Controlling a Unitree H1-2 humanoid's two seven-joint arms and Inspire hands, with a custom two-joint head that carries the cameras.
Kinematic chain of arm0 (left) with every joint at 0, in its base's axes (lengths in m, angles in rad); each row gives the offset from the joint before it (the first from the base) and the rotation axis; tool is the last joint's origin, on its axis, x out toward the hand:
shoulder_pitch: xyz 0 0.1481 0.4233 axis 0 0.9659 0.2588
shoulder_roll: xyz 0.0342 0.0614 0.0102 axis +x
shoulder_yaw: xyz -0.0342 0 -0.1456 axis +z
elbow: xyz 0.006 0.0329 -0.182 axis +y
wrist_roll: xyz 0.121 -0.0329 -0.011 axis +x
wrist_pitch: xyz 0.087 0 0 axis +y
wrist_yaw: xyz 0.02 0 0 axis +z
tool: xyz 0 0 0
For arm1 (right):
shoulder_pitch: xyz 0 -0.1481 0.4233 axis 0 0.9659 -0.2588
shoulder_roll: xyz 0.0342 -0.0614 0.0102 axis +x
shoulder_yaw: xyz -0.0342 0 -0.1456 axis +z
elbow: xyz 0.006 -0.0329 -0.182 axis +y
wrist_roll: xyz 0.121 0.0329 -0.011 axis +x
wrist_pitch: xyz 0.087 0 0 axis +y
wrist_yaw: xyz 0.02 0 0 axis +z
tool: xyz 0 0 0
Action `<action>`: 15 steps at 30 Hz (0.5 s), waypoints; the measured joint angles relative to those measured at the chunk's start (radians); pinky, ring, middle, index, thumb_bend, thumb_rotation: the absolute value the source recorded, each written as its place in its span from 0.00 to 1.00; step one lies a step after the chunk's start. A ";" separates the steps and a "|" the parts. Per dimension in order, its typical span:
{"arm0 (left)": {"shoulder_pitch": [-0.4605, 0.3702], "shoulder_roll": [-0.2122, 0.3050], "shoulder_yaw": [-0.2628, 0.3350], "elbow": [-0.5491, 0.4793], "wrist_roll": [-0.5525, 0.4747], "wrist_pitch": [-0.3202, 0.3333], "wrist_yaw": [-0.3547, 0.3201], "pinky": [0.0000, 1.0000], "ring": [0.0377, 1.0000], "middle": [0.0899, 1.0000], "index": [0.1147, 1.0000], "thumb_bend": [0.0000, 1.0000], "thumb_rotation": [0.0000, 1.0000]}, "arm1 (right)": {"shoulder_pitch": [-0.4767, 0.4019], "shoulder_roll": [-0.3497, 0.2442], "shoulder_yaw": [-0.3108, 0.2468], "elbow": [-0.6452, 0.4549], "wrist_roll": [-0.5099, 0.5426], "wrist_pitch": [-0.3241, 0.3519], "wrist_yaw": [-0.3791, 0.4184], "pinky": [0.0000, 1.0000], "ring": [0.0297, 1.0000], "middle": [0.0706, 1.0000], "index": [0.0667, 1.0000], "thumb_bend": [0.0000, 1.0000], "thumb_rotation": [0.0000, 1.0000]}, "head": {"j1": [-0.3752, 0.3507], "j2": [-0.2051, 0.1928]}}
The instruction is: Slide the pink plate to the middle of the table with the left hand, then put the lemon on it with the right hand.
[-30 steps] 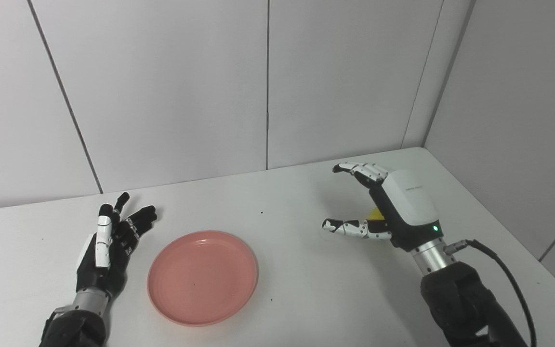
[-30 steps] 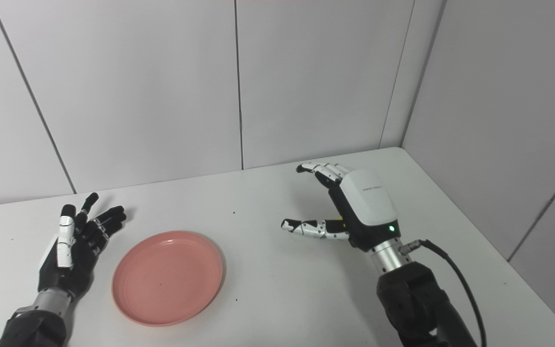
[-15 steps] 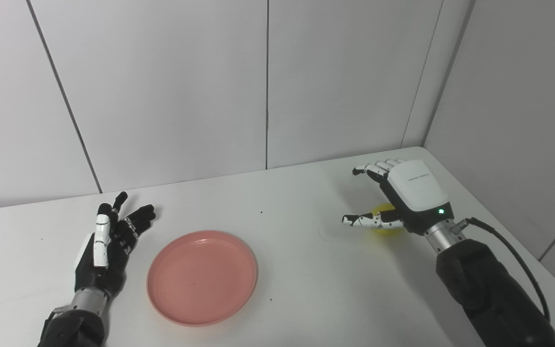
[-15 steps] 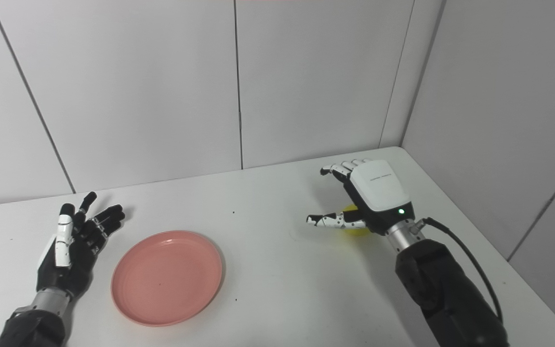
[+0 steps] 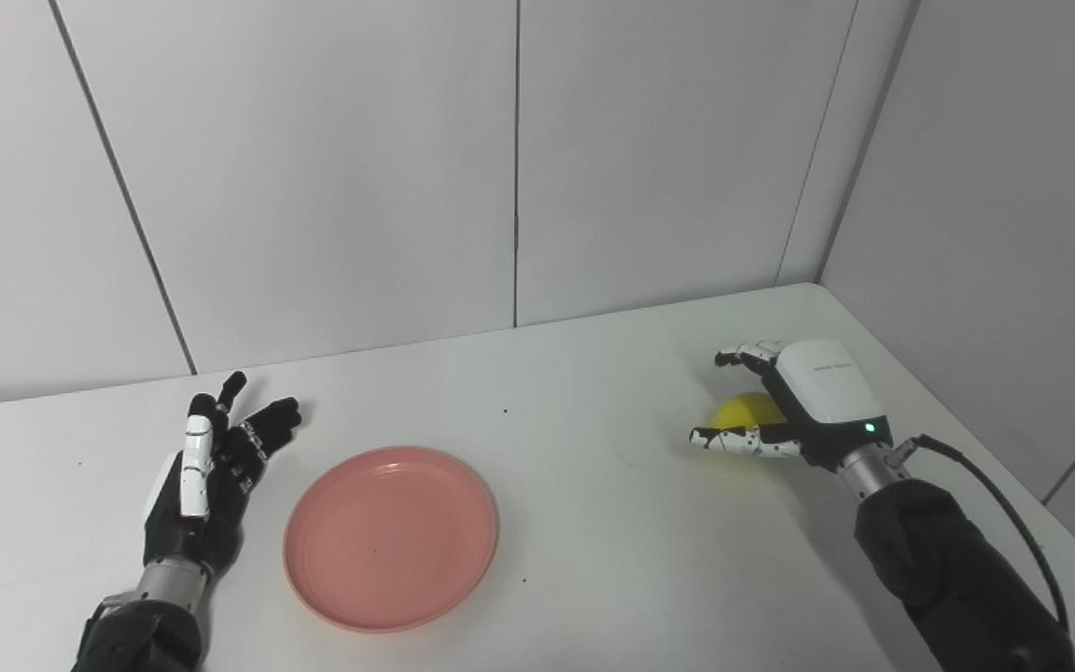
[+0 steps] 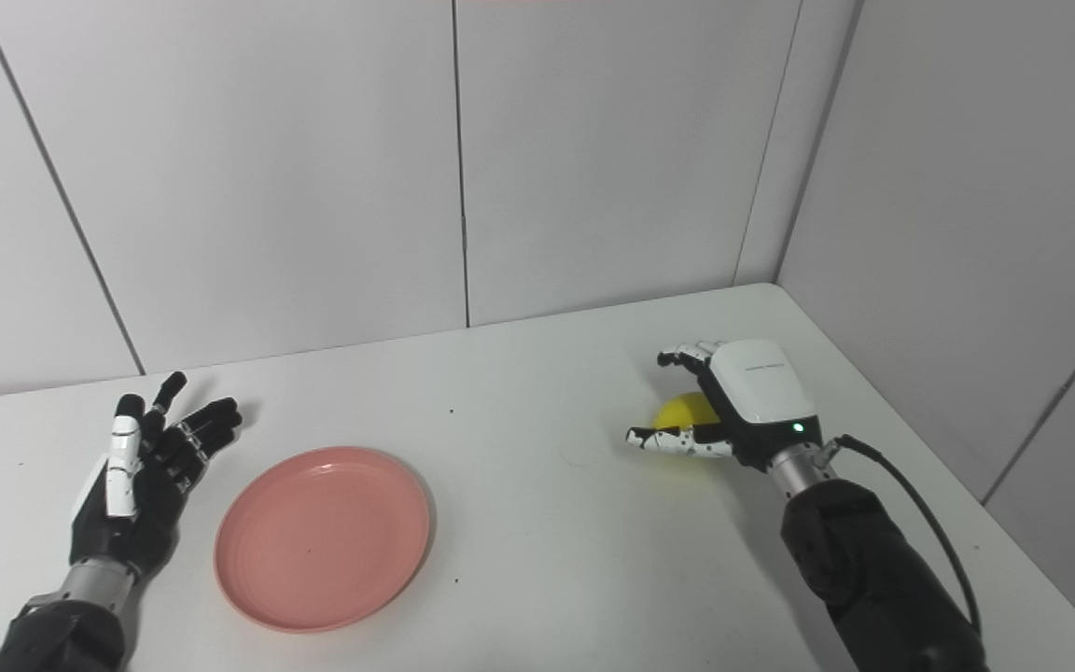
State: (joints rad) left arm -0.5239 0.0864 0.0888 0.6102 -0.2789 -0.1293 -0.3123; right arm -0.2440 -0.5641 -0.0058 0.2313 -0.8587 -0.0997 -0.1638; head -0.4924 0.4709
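The pink plate [image 5: 391, 537] lies flat on the white table [image 5: 593, 579], left of the middle and near the front. My left hand [image 5: 211, 467] rests just left of the plate, open, fingers spread, not touching it. The yellow lemon [image 5: 748, 412] sits on the table at the right. My right hand [image 5: 813, 401] is cupped around it, thumb low in front and fingers arched over the far side with a gap showing. That hand is open, and its palm hides part of the lemon [image 6: 682, 409].
Grey panel walls [image 5: 519, 168] close off the back and the right side of the table. The table's right edge [image 5: 967, 439] runs close beside my right forearm. A cable [image 5: 995, 485] trails from the right wrist.
My right hand has moved right and down from the table's middle and now sits around the lemon. The left hand and the plate have stayed put.
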 measured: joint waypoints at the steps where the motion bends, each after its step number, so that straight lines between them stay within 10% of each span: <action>1: 0.000 0.000 0.000 -0.001 0.000 0.001 0.000 0.88 0.77 0.70 1.00 0.57 1.00 | -0.003 0.000 0.004 0.014 0.005 0.000 -0.004 0.59 0.68 0.70 0.68 0.96 0.88 | 0.000 0.000; 15: 0.003 0.002 -0.004 -0.007 0.000 0.009 -0.012 0.88 0.78 0.72 1.00 0.57 1.00 | -0.030 0.008 0.060 0.114 0.022 0.006 -0.037 0.62 0.70 0.73 0.71 0.95 0.86 | 0.009 -0.003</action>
State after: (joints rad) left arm -0.5214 0.0885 0.0846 0.6032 -0.2789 -0.1201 -0.3239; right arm -0.2737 -0.5557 0.0541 0.3452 -0.8371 -0.0939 -0.2004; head -0.4832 0.4679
